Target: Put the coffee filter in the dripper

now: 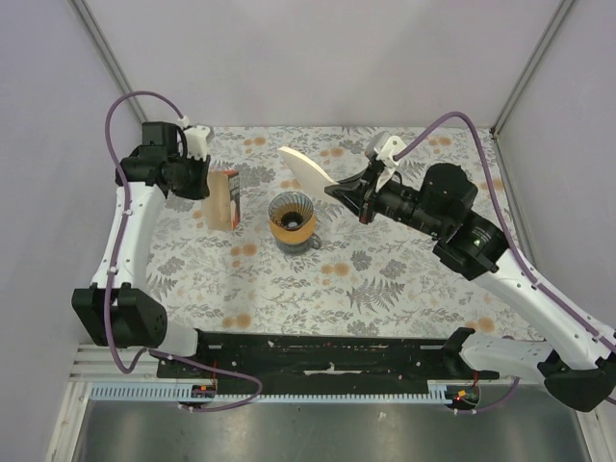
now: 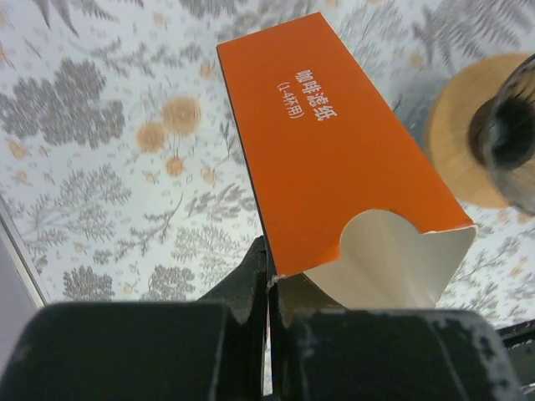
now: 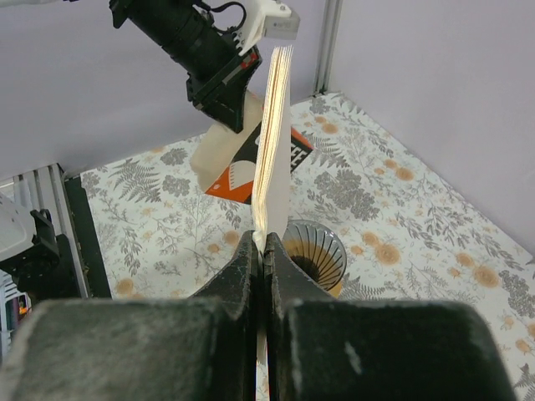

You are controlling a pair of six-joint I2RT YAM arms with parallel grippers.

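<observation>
Near the middle of the tabletop (image 1: 404, 279) you have the dripper (image 1: 292, 218) standing upright, its dark ribbed cone facing up. Your right pincer (image 1: 339, 191) is clamped on the narrow end of the coffee filter (image 1: 308, 170), holding it flattened and in the air just beyond the dripper's rim. Your left pincer (image 1: 202, 181) is pinched tight on the open end of the orange packet (image 1: 223, 197), just beside the dripper.
</observation>
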